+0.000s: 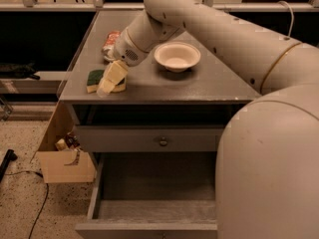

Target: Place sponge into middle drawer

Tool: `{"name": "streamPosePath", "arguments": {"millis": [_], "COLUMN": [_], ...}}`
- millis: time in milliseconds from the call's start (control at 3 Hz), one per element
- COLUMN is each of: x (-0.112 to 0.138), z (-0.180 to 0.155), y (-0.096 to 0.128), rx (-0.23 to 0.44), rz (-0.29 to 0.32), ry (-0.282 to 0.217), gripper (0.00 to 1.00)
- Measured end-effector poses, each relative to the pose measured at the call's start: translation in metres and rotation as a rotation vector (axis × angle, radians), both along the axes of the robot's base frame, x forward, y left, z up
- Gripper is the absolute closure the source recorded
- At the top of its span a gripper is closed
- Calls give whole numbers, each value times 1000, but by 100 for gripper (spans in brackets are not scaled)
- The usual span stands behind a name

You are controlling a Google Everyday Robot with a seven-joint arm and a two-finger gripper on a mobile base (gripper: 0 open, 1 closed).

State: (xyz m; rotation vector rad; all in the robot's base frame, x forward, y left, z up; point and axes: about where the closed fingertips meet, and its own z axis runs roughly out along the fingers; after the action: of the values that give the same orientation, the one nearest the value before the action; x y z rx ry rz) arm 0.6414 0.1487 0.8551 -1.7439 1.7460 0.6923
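Note:
The sponge [93, 78], dark green over pale yellow, lies flat on the grey table's [199, 86] front left corner. My gripper [108, 83] hangs at the end of the white arm, right over the sponge's right half, and hides that part. Whether it touches the sponge I cannot tell. The middle drawer [149, 210] stands pulled out low at the front of the cabinet, and its pale grey floor is bare.
A white bowl [177, 56] sits mid-table to the right of the gripper. A red-orange soda can [110, 40] lies behind the sponge. Above the open drawer is a shut drawer front with a round knob [163, 142]. A cardboard box [65, 158] stands on the floor at left.

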Motion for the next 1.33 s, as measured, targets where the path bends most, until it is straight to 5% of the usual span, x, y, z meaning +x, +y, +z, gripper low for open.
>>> {"name": "streamPosePath", "arguments": {"millis": [1000,1333], "x": [0,0], "z": [0,0], "y": [0,0], "rx": [0,0], "rz": [0,0], "ry": [0,0], "gripper": [77,61]}}
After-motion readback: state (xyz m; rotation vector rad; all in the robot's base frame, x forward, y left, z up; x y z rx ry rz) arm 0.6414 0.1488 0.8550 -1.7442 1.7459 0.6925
